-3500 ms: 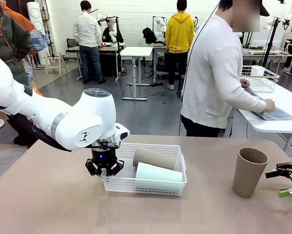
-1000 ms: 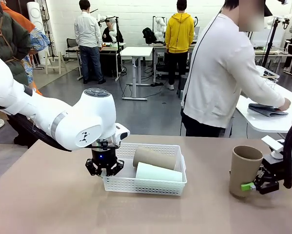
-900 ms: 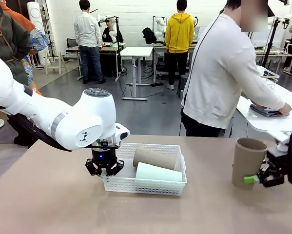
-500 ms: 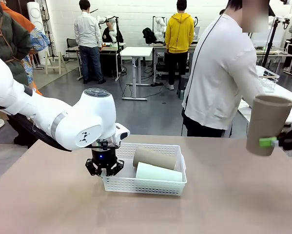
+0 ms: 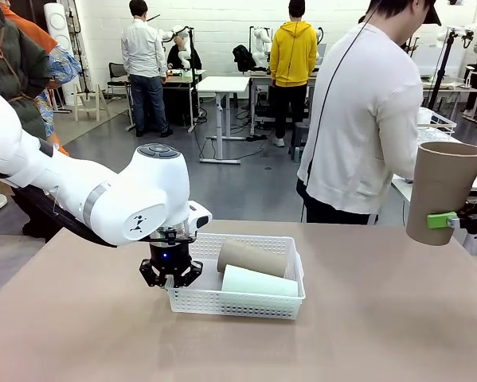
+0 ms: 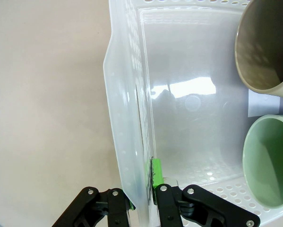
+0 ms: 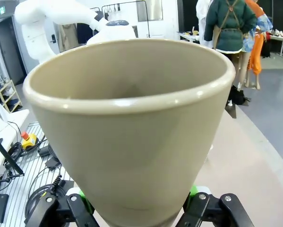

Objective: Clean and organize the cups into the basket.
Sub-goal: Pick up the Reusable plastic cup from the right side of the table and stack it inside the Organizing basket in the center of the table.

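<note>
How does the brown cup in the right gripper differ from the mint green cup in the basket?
The brown cup is kraft brown, the mint green cup pale green. The brown cup is held mouth-up in the right gripper, in the air; the mint green cup lies on its side in the basket. Both are tapered and handleless.

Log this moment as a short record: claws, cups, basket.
left claw: shut on the basket wall
right claw: shut on a brown cup, mouth up, held above the table
in basket: second brown cup and green cup, both on their sides
left to do: held cup not yet in basket
</note>
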Robot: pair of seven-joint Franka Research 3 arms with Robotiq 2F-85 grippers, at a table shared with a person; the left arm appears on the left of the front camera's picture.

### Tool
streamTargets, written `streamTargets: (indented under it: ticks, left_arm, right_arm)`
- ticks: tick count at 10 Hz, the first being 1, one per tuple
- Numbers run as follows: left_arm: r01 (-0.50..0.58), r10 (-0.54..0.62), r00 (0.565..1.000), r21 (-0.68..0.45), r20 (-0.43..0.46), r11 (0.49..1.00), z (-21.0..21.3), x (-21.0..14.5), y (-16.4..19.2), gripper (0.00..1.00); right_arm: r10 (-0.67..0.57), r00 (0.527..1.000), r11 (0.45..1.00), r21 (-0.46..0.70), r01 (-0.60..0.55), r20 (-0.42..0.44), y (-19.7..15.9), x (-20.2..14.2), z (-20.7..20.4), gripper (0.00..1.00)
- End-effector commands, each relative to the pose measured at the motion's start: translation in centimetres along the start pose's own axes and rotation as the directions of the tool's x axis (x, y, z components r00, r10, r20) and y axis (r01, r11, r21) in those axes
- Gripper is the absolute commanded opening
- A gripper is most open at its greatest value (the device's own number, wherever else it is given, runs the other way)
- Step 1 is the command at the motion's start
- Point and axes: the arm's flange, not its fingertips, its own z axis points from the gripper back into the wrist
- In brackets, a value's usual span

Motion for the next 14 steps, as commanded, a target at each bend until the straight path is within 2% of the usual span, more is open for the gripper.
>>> streamTargets:
  ticks: [1, 2, 3, 4, 6, 7, 9, 10, 14]
  left_arm:
    - [0.000, 0.000, 1.000, -0.001, 0.005, 1.000, 0.2, 0.1, -0.2, 0.00]
    - [0.000, 0.000, 1.000, -0.001, 0.005, 1.000, 0.2, 0.1, -0.2, 0.00]
    - [0.000, 0.000, 1.000, -0.001, 0.005, 1.000, 0.2, 0.1, -0.2, 0.00]
    - [0.000, 0.000, 1.000, -0.001, 0.005, 1.000, 0.2, 0.1, -0.2, 0.00]
    - [0.000, 0.000, 1.000, -0.001, 0.005, 1.000, 0.2, 0.1, -0.2, 0.00]
    - [0.000, 0.000, 1.000, -0.001, 0.005, 1.000, 0.2, 0.1, -0.2, 0.00]
    - [0.000, 0.000, 1.000, -0.001, 0.005, 1.000, 0.2, 0.1, -0.2, 0.00]
    - [0.000, 0.000, 1.000, -0.001, 0.005, 1.000, 0.2, 0.1, -0.2, 0.00]
    - [0.000, 0.000, 1.000, -0.001, 0.005, 1.000, 0.2, 0.1, -0.2, 0.00]
  right_arm:
    - [0.015, 1.000, 1.000, 0.007, -0.015, 0.005, 0.0, -0.1, -0.1, 0.00]
    - [0.000, 1.000, 1.000, 0.000, 0.000, 0.000, 0.0, 0.0, 0.0, 0.80]
    - [0.058, 0.985, 0.997, -0.045, -0.067, -0.164, 1.3, 3.3, -0.9, 0.80]
    - [0.089, 0.960, 0.995, -0.015, -0.096, -0.265, 1.4, 7.0, -3.0, 0.80]
    - [0.084, 0.903, 0.996, 0.053, -0.067, -0.421, -0.8, 12.3, -8.9, 0.80]
    - [0.083, 0.870, 0.995, 0.093, -0.043, -0.486, -1.9, 13.3, -12.4, 0.80]
    - [0.073, 0.774, 0.987, 0.155, 0.033, -0.630, -3.9, 13.1, -19.6, 0.80]
    - [0.085, 0.739, 0.982, 0.182, 0.052, -0.669, -4.6, 13.0, -22.8, 0.80]
    - [0.121, 0.683, 0.962, 0.255, 0.099, -0.721, -7.0, 10.0, -30.3, 0.80]
